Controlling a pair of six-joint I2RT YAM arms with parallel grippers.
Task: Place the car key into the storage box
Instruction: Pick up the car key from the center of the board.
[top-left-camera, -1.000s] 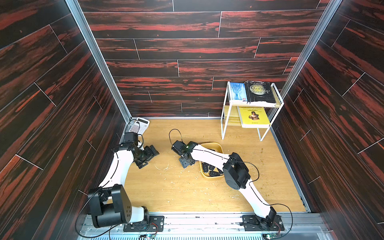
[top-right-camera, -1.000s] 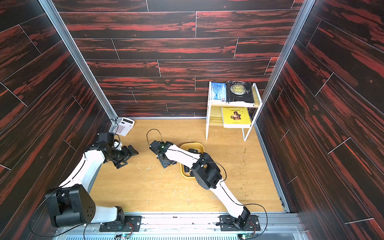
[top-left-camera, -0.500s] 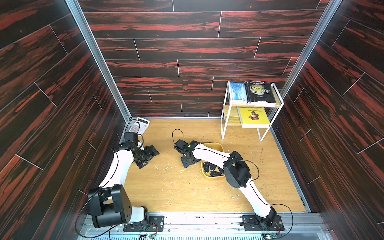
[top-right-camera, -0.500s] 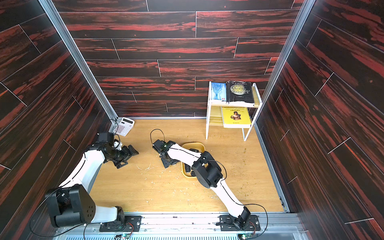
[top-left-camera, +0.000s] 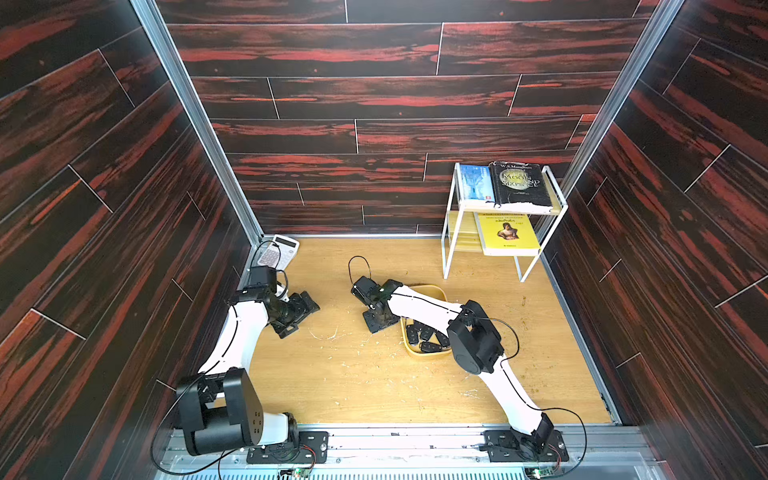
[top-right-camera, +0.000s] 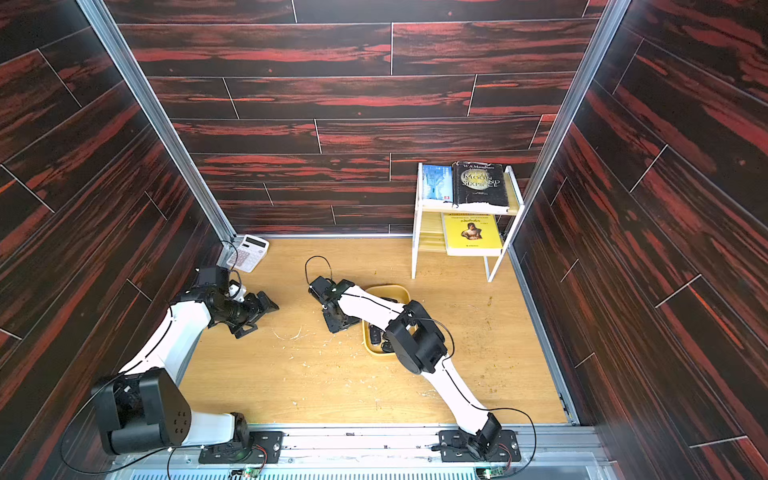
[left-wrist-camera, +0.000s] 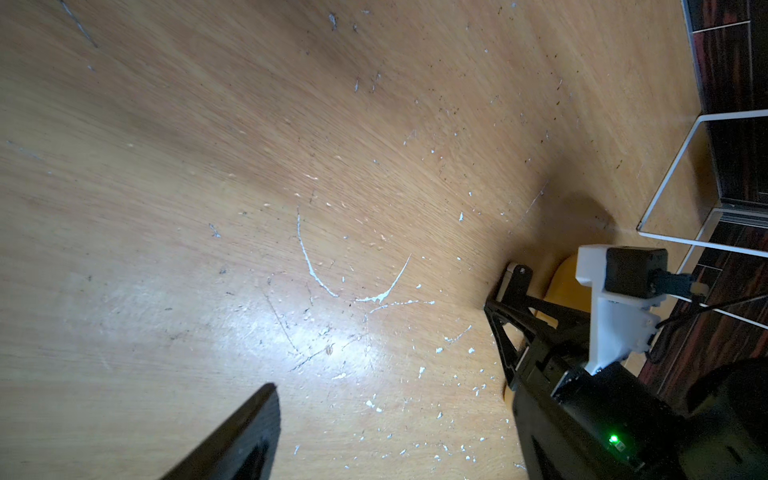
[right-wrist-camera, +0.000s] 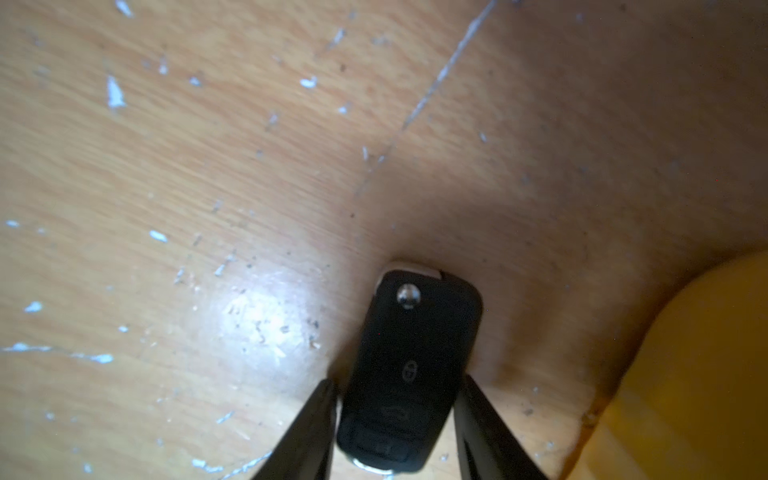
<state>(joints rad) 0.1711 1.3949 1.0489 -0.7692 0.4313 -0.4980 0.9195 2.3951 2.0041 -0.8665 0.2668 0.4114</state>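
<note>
One car key (right-wrist-camera: 409, 370) just outside one storage box (top-left-camera: 428, 354); three books (top-left-camera: 517, 183).

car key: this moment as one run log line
right gripper: jaws flank car key, grip unconfirmed | car key: on table beside storage box | left gripper: open, empty

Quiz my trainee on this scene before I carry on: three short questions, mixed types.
1. True or false: the car key already lies inside the storage box.
2. Which arm's gripper has its jaws either side of the key? A) left B) right
3. What lies on the lower shelf of the white rack?
Key: 1. False; it lies on the table beside the box. 2. B, the right gripper. 3. A yellow book.
</note>
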